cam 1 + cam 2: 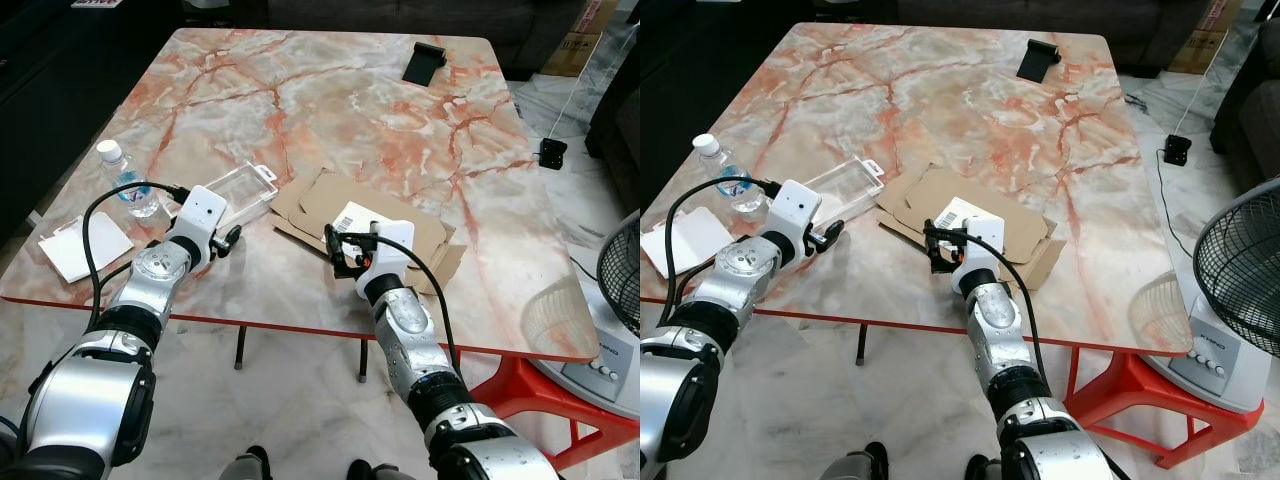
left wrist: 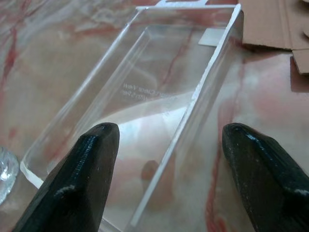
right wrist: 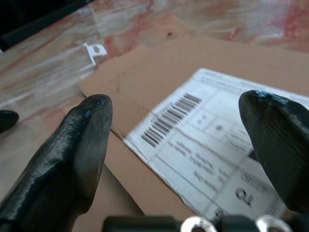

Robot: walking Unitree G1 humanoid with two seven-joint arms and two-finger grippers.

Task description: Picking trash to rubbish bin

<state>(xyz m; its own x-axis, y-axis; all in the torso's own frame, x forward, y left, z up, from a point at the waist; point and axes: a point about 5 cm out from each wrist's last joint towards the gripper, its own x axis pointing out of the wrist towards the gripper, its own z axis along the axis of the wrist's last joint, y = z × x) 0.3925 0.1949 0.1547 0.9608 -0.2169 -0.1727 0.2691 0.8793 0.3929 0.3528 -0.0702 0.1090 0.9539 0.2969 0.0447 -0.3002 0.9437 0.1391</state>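
Both arms are shiny silver with chunky black joints, each ending in a white boxy wrist block. A black cable loops off each one. The left gripper [image 2: 164, 164] and right gripper [image 3: 193, 140] have rounded, glossy black fingers.

Place: a home living room
Table: a large marble-patterned table [image 1: 330, 110] with red veining, on thin dark legs
Floor: pale polished marble tiles [image 1: 300, 400]
Seating: a dark sofa [image 1: 400, 20] behind the table's far edge
Appliance: a standing fan [image 1: 1240, 290] on its white base
Other: a red plastic stool [image 1: 530, 400]; a cardboard box [image 1: 578, 40] in the far corner
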